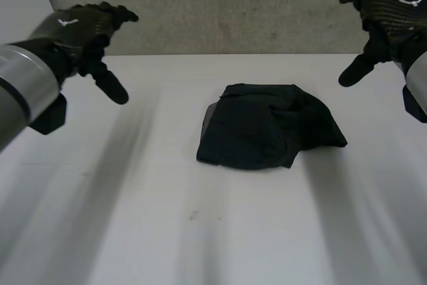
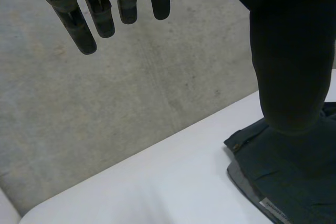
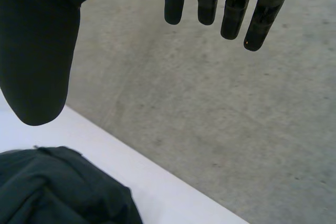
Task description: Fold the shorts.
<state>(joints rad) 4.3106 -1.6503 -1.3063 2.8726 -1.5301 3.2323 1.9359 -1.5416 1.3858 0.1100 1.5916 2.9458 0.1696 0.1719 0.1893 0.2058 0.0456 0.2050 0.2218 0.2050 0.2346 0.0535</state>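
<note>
The shorts (image 1: 267, 125) lie on the table (image 1: 133, 225) as a dark, compact, rumpled bundle, about midway between the left and right edges and nearer the far edge than the near one. The bundle is roughly square, with a paler strip showing along its left side and a loose flap running out toward the right edge. Neither hand touches it. The left hand (image 1: 83, 28) hangs in the air over the far left part of the table, well apart from the shorts, released: in the left wrist view its fingers (image 2: 105, 14) point out straight and spread, with the thumb (image 2: 289, 66) set apart from them, and the cloth lies below the thumb, a small pale label (image 2: 274, 208) showing at its edge. The right hand (image 1: 390, 8) hangs over the far right corner, also well apart from the shorts and also released: in the right wrist view its fingers (image 3: 210, 1) are straight and parted and its thumb (image 3: 37, 61) stands off to the side, above the cloth. A grey concrete wall (image 1: 220, 5) rises behind the far edge.
</note>
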